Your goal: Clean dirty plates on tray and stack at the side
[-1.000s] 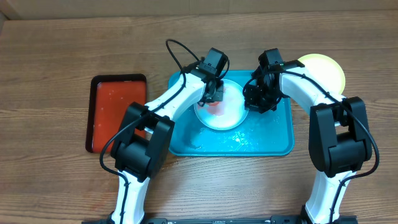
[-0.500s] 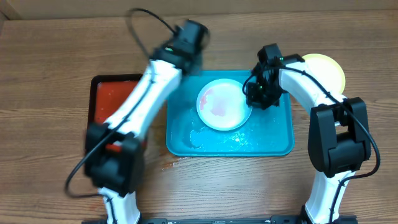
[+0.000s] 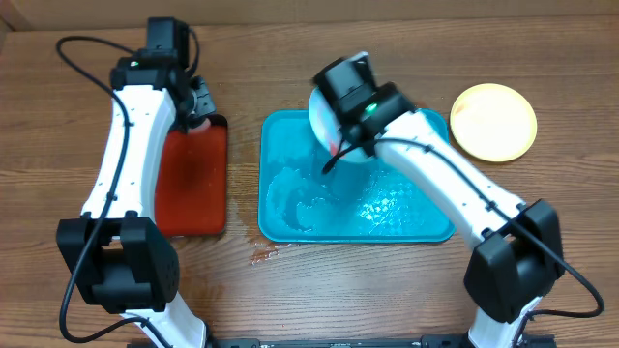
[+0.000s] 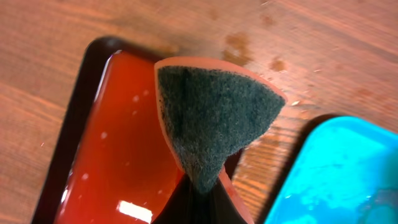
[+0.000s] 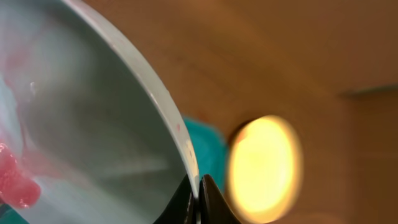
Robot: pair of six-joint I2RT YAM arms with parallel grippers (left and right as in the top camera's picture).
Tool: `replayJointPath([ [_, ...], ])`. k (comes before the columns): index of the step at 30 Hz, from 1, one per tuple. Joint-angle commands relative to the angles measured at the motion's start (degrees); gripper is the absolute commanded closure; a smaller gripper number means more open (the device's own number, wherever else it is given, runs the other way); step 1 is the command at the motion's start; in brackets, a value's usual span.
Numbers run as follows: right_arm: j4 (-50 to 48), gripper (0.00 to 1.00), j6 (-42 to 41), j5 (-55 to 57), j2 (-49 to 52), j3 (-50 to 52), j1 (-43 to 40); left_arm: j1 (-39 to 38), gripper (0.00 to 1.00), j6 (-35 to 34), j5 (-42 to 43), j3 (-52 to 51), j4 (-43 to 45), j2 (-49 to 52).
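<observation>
1. The right gripper (image 5: 198, 194) is clenched on the rim of the round light-blue-rimmed plastic plate (image 5: 93, 124). It pinches only the edge and holds the plate lifted and steeply tilted.
2. Nearest the robot lies the large turquoise rectangular plastic tray (image 3: 406, 208). Its floor is wet and glistening, and no plate lies flat in it.
3. The held plate hangs farther back, above the tray's far middle part. A pink-red smear shows on its pale centre in the right wrist view.
4. A round yellow-green plastic plate (image 3: 493, 121) rests on the wooden table (image 3: 290, 300), off the tray's far-right corner. This looks like the stacking spot; I cannot tell whether more than one plate lies there.
5. At the far left, the left gripper (image 4: 202, 190) is closed on a folded green-and-orange scouring sponge (image 4: 211, 118). It is over the far end of the smaller red tray with a black rim (image 3: 189, 184), well apart from the plate.
6. The tray is emptied and at least one plate is set aside. What is left is to stack the held plate on the yellow-green one.
</observation>
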State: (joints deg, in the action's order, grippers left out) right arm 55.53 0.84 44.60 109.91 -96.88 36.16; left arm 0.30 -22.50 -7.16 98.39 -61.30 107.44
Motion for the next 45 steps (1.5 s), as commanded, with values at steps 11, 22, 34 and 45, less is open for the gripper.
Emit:
replayJointPath([
  [11, -7.7, 0.96, 24.8, 30.3, -1.4, -1.4, 10.5, 1.9, 0.96, -0.4, 2.3, -1.3, -0.4, 0.1],
  [22, -5.6, 0.96, 11.9, 4.2, -1.4, -1.4, 2.3, 1.9, 0.96, -0.4, 2.3, -1.3, -0.4, 0.1],
  [34, -2.8, 0.96, -0.9, -43.9, -1.4, -1.4, -28.9, 1.9, 0.96, -0.4, 2.3, -1.3, -0.4, 0.1],
  [45, 0.9, 0.96, -14.8, -46.2, 2.6, -0.6, -57.7, 1.9, 0.96, -0.4, 2.4, -1.3, 0.0, 0.1],
])
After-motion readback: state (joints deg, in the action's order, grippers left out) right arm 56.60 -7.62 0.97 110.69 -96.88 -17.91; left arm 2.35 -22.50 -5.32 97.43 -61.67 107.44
